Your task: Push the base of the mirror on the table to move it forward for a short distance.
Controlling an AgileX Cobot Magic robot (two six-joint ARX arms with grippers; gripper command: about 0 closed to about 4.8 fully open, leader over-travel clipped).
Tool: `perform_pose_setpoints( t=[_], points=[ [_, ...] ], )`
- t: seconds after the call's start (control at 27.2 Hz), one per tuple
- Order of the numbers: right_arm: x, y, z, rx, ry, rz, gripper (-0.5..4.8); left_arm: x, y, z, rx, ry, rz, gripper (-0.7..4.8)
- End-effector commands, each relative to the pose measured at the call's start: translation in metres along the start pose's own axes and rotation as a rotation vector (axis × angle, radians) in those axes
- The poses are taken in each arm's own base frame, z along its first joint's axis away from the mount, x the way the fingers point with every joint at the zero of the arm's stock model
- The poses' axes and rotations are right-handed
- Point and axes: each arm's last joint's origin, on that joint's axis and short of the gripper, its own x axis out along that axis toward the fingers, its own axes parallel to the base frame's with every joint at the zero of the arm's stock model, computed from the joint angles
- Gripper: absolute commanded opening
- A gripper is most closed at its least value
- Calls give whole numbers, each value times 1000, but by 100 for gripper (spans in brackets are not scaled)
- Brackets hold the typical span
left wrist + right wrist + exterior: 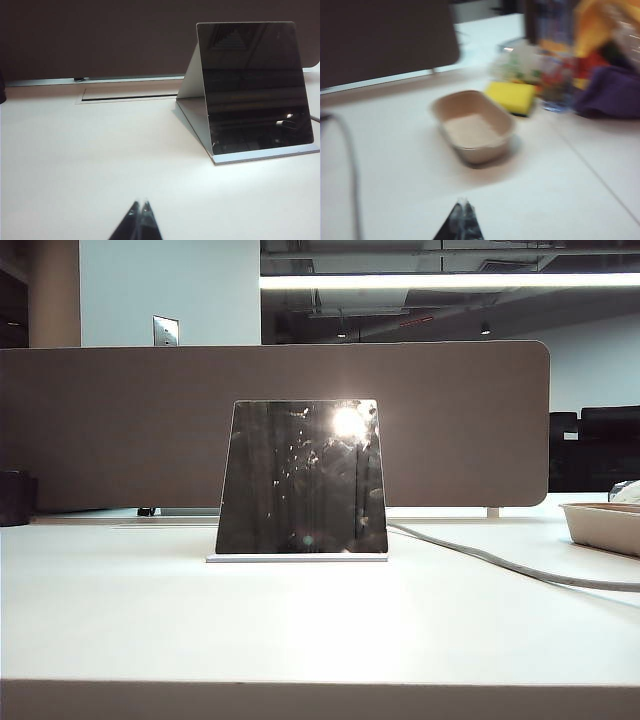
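White slab base of the mirror (265,155) untouched at 1 o'clock of left gripper (141,206), fingers pressed together. Right gripper (464,206) likewise closed, near beige tray (475,125). Approach step; next, contact base edge.

The mirror (302,478) was dark and glossy, smudged, with a bright white light spot near its upper edge. The base of the mirror (297,558) was white, as was the counter (300,630). Behind the mirror, the partition board (120,430) was dull brown-beige. A grey cable (500,568) ran beside the mirror. The tray (472,127) was tan; the sponge (511,96) beside it was yellow.
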Motion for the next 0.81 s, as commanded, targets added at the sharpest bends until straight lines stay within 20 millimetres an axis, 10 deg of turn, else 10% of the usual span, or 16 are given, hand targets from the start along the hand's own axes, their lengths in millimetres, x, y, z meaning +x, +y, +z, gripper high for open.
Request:
perform_pose_setpoints(
  t=[0.04,0.81],
  points=[
    [2,6,-2,-125,-31,197,-5,0,0,1,6,-12,-4,-1],
    [10,7,-17,-171,-130,257,-5,0,0,1,6,-12,-4,-1]
  ],
)
